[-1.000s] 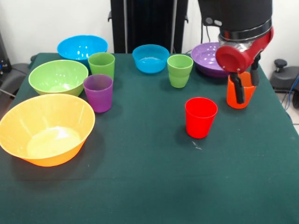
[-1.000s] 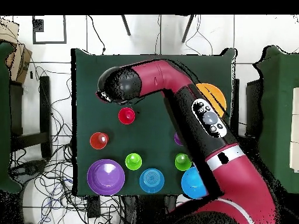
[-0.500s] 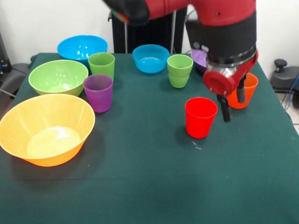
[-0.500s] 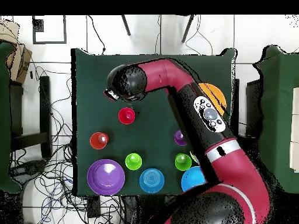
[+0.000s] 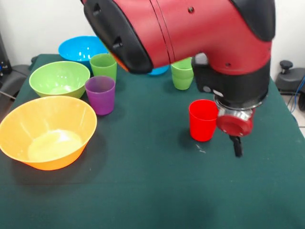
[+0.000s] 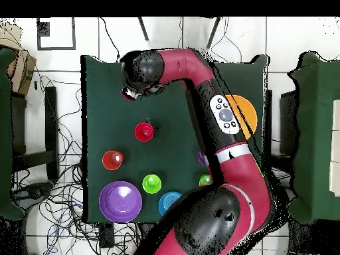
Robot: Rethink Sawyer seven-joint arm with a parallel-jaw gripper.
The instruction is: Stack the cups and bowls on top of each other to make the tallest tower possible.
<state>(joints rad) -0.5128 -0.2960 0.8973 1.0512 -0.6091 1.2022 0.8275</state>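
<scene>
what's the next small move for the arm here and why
Probably come back over the red cup and lower onto its rim. The gripper hangs in front of that cup, holding nothing, and every cup stands single on the table, so no stack is started yet.

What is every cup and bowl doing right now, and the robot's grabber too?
red cup, upright, alone, nothing stacked on it
orange cup, upright, alone
purple cup, upright, alone
yellow-orange bowl, right way up, empty
light green bowl, right way up, empty
blue bowl, right way up, partly hidden by the arm
purple bowl, right way up, empty
gripper, above the table in front of the red cup, not touching it
</scene>
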